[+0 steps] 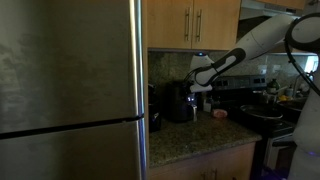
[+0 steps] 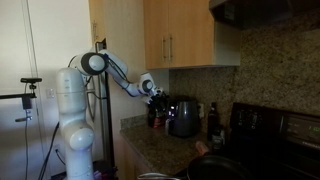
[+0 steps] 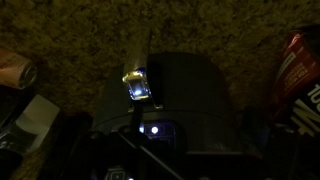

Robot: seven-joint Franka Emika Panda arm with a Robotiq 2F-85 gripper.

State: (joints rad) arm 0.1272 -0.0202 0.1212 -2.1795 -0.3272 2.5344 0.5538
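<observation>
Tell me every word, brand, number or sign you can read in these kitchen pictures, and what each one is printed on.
No text but '100' can be read in any view.
Red packet, wrist view: pale characters reading '100'.
Reddish container, wrist view: any label is too dark and blurred.
Dark appliance: two small lit spots, no legible word or sign.
Both exterior views: everything is too small and dim to show writing.
</observation>
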